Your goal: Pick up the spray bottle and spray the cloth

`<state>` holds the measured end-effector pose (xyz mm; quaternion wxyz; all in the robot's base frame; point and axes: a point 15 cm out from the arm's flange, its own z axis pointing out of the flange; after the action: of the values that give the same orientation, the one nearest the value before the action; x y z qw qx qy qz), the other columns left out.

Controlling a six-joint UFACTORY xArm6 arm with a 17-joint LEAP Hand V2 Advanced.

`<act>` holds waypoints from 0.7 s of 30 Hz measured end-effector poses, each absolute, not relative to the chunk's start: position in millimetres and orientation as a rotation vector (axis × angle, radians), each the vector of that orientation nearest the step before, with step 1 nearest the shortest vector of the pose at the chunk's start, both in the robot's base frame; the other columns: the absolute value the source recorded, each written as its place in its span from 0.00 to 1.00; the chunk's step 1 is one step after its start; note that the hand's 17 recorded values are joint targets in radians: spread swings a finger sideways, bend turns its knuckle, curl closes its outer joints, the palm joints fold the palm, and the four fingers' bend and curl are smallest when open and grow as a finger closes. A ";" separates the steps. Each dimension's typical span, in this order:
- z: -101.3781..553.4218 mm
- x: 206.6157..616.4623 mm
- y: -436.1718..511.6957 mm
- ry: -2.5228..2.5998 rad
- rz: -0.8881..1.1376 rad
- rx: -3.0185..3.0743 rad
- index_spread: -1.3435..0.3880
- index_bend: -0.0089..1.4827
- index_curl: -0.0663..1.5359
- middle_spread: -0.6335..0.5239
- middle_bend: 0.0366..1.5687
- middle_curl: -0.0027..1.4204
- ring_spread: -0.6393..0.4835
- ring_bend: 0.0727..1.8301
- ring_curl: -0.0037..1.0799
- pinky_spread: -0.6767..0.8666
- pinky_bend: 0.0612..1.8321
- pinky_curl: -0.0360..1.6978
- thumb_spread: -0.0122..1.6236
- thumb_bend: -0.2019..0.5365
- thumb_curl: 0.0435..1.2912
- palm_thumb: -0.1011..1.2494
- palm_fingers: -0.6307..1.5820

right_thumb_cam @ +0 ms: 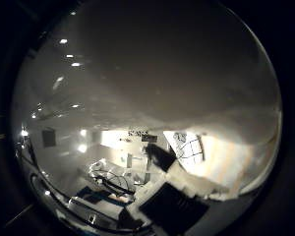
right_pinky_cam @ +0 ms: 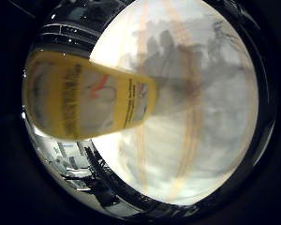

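Observation:
The spray bottle (right_pinky_cam: 89, 101), pale with a yellow label, lies close against my palm and fills a large part of the little finger side view. Beyond it spreads the cloth (right_pinky_cam: 201, 140), white with faint orange stripes and with grey shadows across it. The bottle hangs above the cloth without touching it. In the thumb side view a blurred grey surface very near the palm covers most of the picture. White and black parts of my hand (right_thumb_cam: 179, 196) curl in beside that surface, so the hand is shut on the bottle. The bottle's nozzle and trigger are hidden.
Past the cloth's edge, dark stands and equipment (right_pinky_cam: 93, 183) are in the room. The thumb side view shows a lit room with a bench of gear (right_thumb_cam: 113, 177) and ceiling lights far off.

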<state>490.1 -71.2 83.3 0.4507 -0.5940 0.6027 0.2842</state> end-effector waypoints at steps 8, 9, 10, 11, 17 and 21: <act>107.4 510.3 -24.0 1.387 0.769 -1.341 0.58 0.54 0.40 0.42 0.67 0.47 0.38 0.61 0.52 0.25 0.58 0.36 0.53 0.27 0.28 0.74 0.89; 113.0 510.1 -16.8 1.367 0.792 -1.328 0.59 0.58 0.42 0.43 0.70 0.48 0.37 0.63 0.54 0.25 0.59 0.37 0.53 0.29 0.29 0.78 0.89; 119.3 509.3 -10.1 1.345 0.815 -1.313 0.60 0.64 0.45 0.44 0.74 0.49 0.38 0.66 0.56 0.26 0.63 0.39 0.53 0.28 0.31 0.80 0.86; 125.7 509.0 -3.5 1.324 0.839 -1.296 0.61 0.68 0.48 0.44 0.77 0.50 0.38 0.69 0.58 0.28 0.65 0.42 0.53 0.27 0.33 0.83 0.85; 168.1 509.4 28.3 1.235 0.892 -1.310 0.64 0.76 0.53 0.46 0.85 0.50 0.39 0.76 0.63 0.32 0.69 0.52 0.54 0.26 0.42 0.90 0.80; 199.9 510.8 38.8 1.210 0.869 -1.358 0.65 0.77 0.54 0.48 0.88 0.49 0.40 0.77 0.65 0.33 0.67 0.60 0.54 0.26 0.47 0.91 0.79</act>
<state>510.8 38.8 199.9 0.5337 -0.5696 0.5076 0.3647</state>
